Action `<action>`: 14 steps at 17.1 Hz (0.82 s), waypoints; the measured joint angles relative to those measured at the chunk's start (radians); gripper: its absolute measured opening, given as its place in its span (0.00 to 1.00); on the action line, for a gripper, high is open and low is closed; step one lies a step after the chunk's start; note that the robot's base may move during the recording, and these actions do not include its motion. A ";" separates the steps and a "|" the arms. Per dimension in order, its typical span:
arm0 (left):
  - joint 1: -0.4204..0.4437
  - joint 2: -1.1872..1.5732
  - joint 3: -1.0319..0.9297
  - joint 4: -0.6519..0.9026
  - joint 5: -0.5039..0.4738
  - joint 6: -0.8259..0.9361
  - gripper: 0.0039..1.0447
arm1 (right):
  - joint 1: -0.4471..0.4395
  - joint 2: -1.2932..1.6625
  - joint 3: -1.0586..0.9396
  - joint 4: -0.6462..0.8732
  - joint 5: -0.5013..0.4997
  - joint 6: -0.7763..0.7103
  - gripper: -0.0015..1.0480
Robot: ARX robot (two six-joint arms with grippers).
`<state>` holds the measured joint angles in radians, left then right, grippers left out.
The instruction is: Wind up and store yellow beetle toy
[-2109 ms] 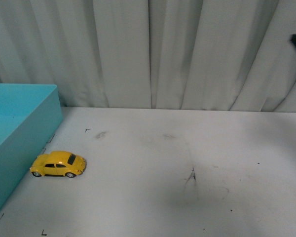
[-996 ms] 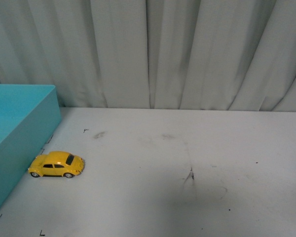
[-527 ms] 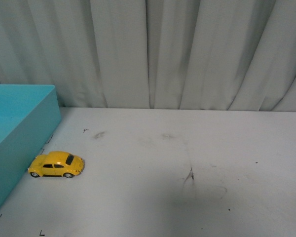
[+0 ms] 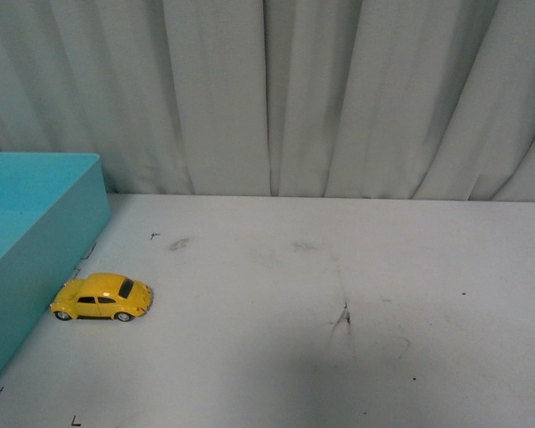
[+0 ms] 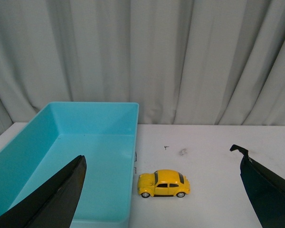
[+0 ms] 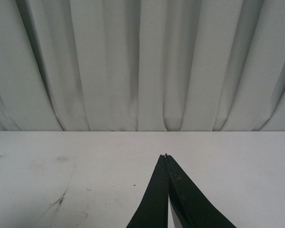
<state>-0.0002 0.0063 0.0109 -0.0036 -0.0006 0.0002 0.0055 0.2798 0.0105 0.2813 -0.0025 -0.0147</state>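
White table point(image 4: 294, 312), grey curtain point(image 4: 267, 89) behind; toy car parked by a bin.
Front view: yellow beetle toy point(image 4: 102, 298) on its wheels at table's left side, tail end just beside teal bin point(image 4: 36, 223) wall; touching or not, can't tell. L wrist view: left gripper point(image 5: 157, 153) spread wide, holding nothing; toy beyond it, outside bin. R wrist view: right gripper point(image 6: 165, 156) tips pressed together above table.

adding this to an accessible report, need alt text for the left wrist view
A small yellow toy car stands on its wheels on a white table, close beside an open light-blue bin. The two dark fingers of the left claw frame the scene, spread wide, with a pale curtain behind.
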 joint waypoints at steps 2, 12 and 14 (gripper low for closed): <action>0.000 0.000 0.000 0.000 0.000 0.000 0.94 | 0.000 -0.029 0.000 -0.028 0.000 0.000 0.02; 0.000 0.000 0.000 0.000 0.001 0.000 0.94 | 0.000 -0.275 0.003 -0.276 0.003 0.000 0.02; 0.000 0.000 0.000 0.000 0.000 0.000 0.94 | 0.000 -0.277 0.000 -0.284 0.003 0.000 0.11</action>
<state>-0.0002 0.0063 0.0109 -0.0036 -0.0010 0.0002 0.0055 0.0025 0.0105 -0.0029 0.0006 -0.0147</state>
